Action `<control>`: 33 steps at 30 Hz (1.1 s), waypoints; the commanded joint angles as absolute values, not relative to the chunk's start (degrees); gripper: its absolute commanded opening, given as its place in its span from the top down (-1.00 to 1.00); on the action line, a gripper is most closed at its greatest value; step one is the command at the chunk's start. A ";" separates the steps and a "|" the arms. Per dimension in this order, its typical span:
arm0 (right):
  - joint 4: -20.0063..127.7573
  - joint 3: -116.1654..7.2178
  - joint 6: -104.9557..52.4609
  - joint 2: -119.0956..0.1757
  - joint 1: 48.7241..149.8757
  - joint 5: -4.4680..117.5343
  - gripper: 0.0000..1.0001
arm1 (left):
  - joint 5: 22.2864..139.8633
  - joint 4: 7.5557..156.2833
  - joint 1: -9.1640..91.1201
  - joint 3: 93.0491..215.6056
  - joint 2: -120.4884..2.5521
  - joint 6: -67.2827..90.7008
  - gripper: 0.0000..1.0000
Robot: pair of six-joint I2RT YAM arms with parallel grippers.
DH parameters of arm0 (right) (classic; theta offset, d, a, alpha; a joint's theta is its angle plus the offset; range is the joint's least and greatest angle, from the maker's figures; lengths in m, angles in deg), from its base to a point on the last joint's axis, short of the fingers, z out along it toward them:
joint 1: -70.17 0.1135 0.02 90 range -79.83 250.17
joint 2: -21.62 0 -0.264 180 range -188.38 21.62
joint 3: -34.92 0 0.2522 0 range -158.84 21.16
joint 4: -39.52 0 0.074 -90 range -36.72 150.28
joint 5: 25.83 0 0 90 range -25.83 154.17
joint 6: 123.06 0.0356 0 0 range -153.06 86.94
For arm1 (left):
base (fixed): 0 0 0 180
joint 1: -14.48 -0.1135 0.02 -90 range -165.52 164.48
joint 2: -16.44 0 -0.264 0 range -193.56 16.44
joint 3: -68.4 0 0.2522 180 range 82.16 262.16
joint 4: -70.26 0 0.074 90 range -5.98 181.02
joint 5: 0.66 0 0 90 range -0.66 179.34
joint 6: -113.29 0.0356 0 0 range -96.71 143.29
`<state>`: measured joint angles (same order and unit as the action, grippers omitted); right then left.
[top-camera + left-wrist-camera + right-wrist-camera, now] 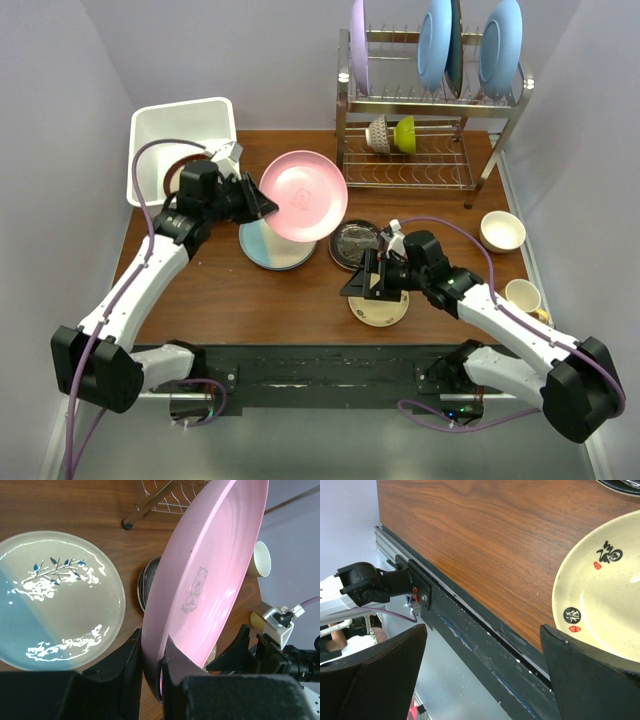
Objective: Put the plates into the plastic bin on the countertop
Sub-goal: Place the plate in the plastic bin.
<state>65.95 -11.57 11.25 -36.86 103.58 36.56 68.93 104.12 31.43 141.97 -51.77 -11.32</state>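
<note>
My left gripper (262,205) (152,645) is shut on the rim of a pink plate (305,195) (215,570), held tilted on edge above the countertop (300,300). Under it lies a half-blue half-cream plate (272,248) (55,600), with a dark glass plate (352,243) (146,582) to its right. The white plastic bin (190,122) stands at the back left, holding a maroon-rimmed plate (177,172) partly hidden by the left arm. My right gripper (362,280) (482,630) is open and empty over a small yellowish plate near the front table edge.
A steel wire rack (430,150) at the back right holds a lilac plate (359,45), light-blue plates (435,40) and small bowls (390,133). A cream bowl (502,230) and a mug (522,295) (260,559) sit near the right edge.
</note>
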 commanded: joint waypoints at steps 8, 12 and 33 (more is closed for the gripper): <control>65.41 -9.87 11.06 -34.45 103.66 36.05 -0.97 | 69.91 106.17 30.13 154.84 -58.35 -8.71 1.00; 65.50 -8.73 11.15 -33.58 103.57 36.14 -0.97 | 69.39 107.58 28.19 158.79 -60.72 -8.09 1.00; 65.32 -4.86 12.03 -31.29 103.66 36.22 -0.97 | 68.07 112.32 17.38 168.29 -69.17 -9.49 1.00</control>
